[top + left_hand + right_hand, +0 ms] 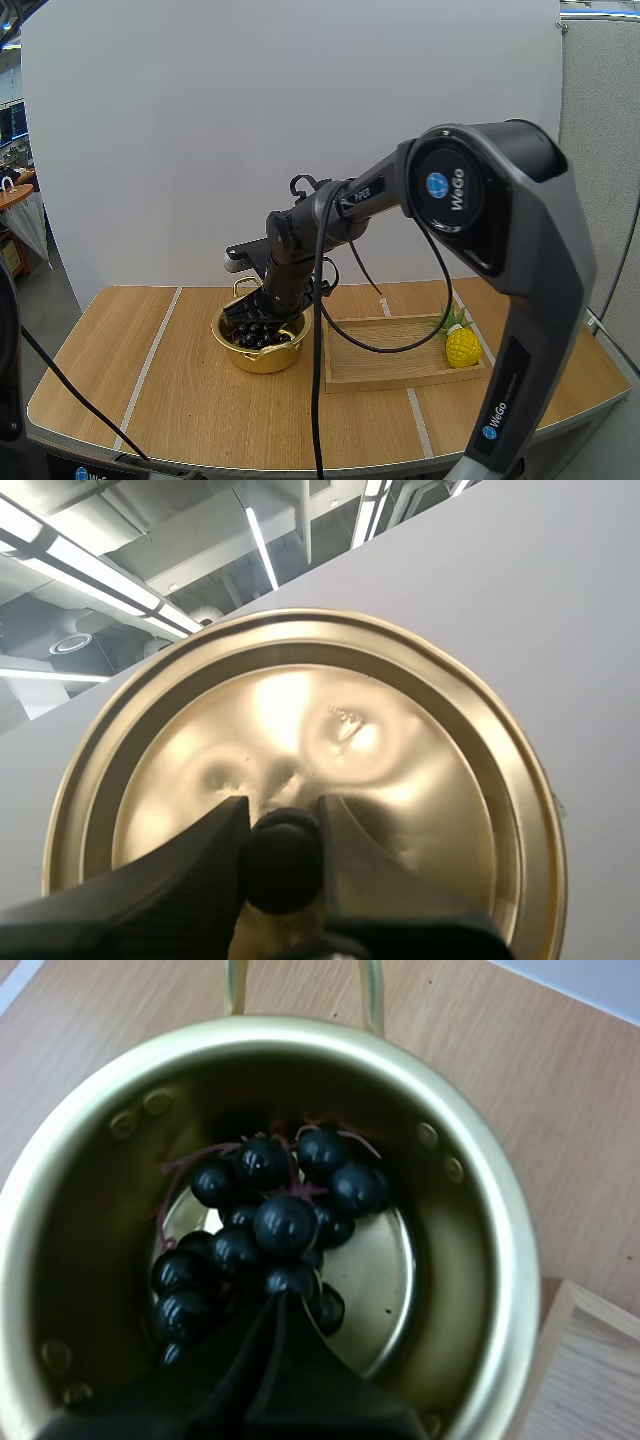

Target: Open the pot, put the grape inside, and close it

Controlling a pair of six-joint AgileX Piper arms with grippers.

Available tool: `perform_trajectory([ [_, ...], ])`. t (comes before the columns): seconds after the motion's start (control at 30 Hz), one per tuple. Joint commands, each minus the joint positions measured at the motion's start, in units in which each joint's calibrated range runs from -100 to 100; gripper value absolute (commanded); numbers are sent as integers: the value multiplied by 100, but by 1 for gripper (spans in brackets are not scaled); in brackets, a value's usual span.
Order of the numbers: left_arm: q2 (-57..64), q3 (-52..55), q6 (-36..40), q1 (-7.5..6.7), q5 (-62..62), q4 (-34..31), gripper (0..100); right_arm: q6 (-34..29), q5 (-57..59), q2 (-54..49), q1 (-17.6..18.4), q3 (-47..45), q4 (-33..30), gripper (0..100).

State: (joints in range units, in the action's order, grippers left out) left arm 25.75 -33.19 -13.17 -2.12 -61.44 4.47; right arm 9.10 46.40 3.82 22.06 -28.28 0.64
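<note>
Bunch of grapes (258, 336): dark, glossy round berries on thin reddish stems, seen lying inside the open pot (262, 362), on its shiny floor. Pot is gold-coloured metal with riveted loop handles; it is set on the table (120, 370) toward the far edge, just beside the left edge of the wooden tray (385, 365). A yellow toy pineapple (461, 346) is noted at the tray's right end. Right gripper (262, 318) is lowered into the pot's mouth; from the right wrist view its fingers (330, 1390) are drawn together into one dark wedge, tips touching the berries. Whether a stem is pinched between them cannot be made out. Left gripper (281, 810) is clamped on the black knob (283, 865) of the gold lid (300, 720), which is held up clear of the pot, its domed top turned to the camera. The lid's lower rim is cut off behind the fingers. In the high view the far part of the pot's rim is hidden by the right arm.
</note>
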Motion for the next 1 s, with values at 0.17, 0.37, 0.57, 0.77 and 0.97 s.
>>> perform_trajectory([
  [0.17, 40, -54, 44, -11, 308, 3, 0, 25, -69, 552, -24, 499, -13, 0],
  [0.37, 40, -54, 44, -11, 308, 3, 0, 25, -134, 838, -24, 883, -13, 0],
  [0.57, 40, -54, 44, -11, 308, 3, 0, 25, -12, 879, -24, 1134, -4, 0],
  [0.77, 40, -54, 44, -11, 308, 3, 0, 15, 696, 485, -24, 1131, 34, 0],
  [0.97, 40, -54, 44, -11, 308, 3, 0, 15, 1393, -496, -24, 1103, 117, 0],
])
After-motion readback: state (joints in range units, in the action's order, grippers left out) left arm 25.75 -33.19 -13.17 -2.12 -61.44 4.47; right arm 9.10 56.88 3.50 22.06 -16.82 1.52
